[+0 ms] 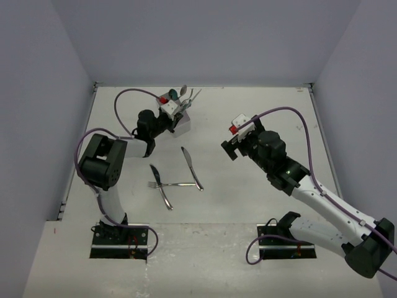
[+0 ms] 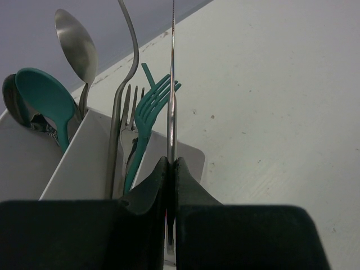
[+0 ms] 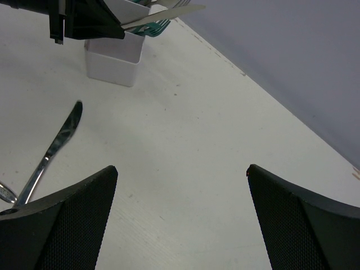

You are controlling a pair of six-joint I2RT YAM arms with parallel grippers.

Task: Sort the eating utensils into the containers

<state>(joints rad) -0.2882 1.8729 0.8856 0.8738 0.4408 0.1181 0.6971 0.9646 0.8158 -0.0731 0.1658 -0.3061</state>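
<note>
Right between the left jaws there's a silver knife point(image 2: 172, 84), pinched tight and seen edge-on, with the blade poking out ahead of them. Just ahead and below sits the white organiser point(image 2: 73, 160). A teal spoon point(image 2: 42, 95) and a silver spoon point(image 2: 76, 45) stand well off to the jaws' left, and a teal fork point(image 2: 154, 98) with a metal fork stands just left of the blade. The end compartment under the blade looks free from what I can see, so that's my guess for knives.

To do this bit well, I'd tip the knife more upright over that end slot, keep it off the fork tines right beside it, and lower it before letting go so it doesn't bounce out or tip the box.

The right jaws are spread wide with nothing in them, hovering over the desk point(image 3: 185, 112). Another knife point(image 3: 56, 140) lies off to their left, probably the next pick.
</note>
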